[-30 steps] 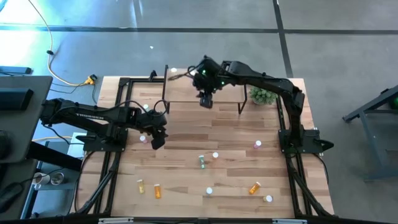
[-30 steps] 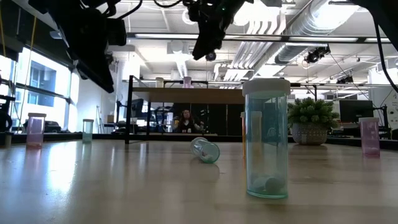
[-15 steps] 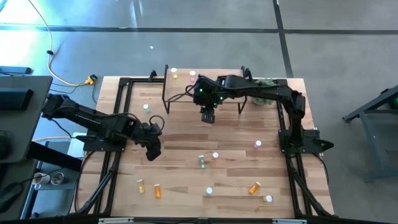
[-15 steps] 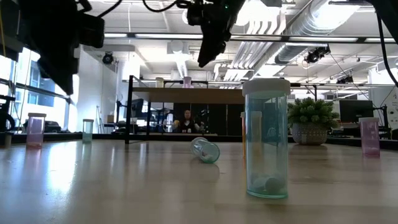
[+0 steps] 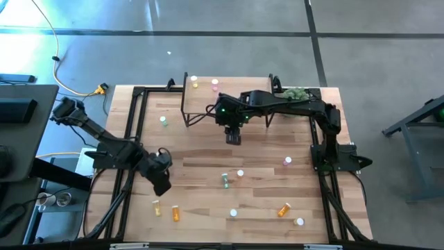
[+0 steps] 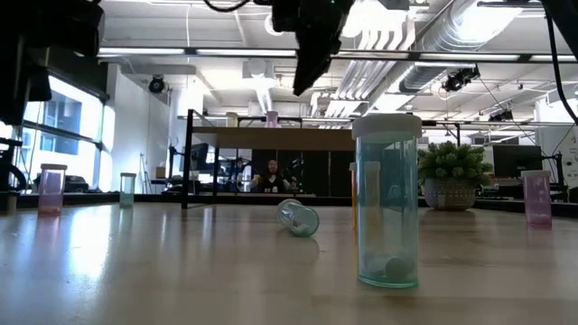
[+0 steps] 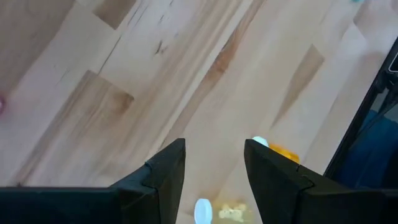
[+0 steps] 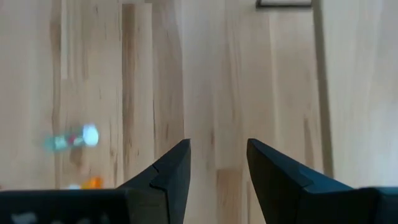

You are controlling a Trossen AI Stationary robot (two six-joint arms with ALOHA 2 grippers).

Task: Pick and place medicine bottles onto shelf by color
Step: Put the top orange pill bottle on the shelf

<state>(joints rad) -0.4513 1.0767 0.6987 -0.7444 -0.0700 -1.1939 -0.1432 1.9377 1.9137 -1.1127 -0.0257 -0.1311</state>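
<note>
The shelf [image 5: 208, 104] stands at the table's far edge with a yellow bottle [image 5: 196, 85] and a pink bottle [image 5: 215, 82] on it. Other bottles stand or lie on the tabletop: a green one lying down [image 5: 225, 181], a yellow one [image 5: 157, 207], two orange ones [image 5: 175, 214] [image 5: 284, 209] and a pink one [image 5: 287, 161]. My left gripper [image 5: 162, 185] is open and empty at the near left; past its fingertips [image 7: 214, 146] the wrist view shows the yellow bottle [image 7: 217, 211] and an orange bottle [image 7: 277, 150]. My right gripper [image 5: 234, 136] is open and empty above the table, just in front of the shelf.
A green plant [image 5: 294, 94] stands at the far right beside the shelf. A green bottle [image 6: 388, 203] stands close to the low camera. Black frame rails [image 5: 132, 139] run along the table's left and right sides. Bare wood lies between the shelf and the scattered bottles.
My left gripper has gone toward the table's near edge and a little left, ending close to the yellow and orange bottles. My right gripper has drawn back from over the shelf toward the near edge, uncovering the bottles on the shelf.
</note>
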